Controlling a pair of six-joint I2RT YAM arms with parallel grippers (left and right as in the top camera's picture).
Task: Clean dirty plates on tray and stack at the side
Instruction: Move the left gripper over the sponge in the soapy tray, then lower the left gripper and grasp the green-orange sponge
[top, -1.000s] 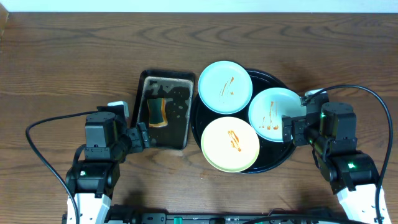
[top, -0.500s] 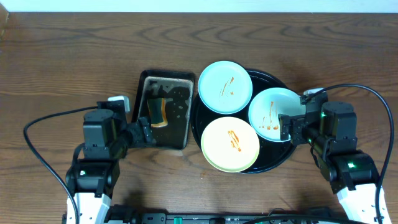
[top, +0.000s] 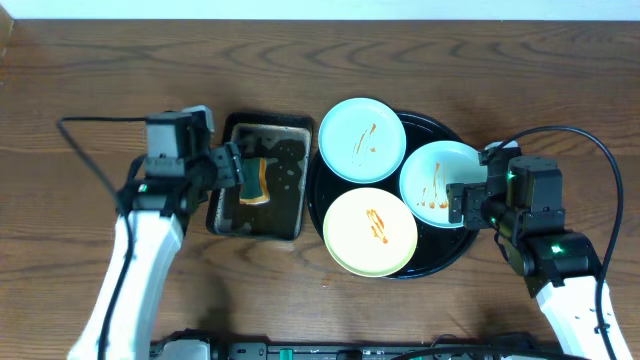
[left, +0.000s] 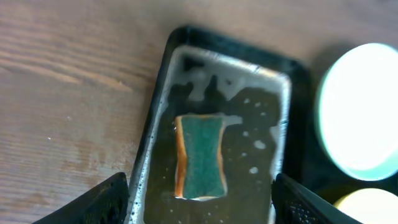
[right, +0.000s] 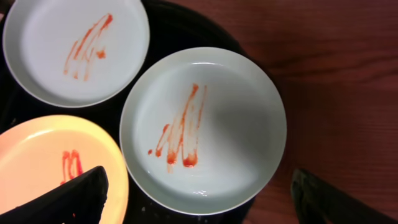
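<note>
Right pincer (top: 456, 204) gapes over rightmost plate (top: 437, 178) by tray (top: 436, 252) rim.

Dark brown wood-grain table (top: 80, 90) fills view; pale strip (top: 320, 8) along far edge; soft even light.

No writing, label, brand mark or number is legible in any view: none on the sauce-streaked plates (top: 361, 139), black tray (top: 436, 250), pan (top: 286, 196), sponge (left: 200, 155) or wooden worktop (top: 100, 80).
</note>
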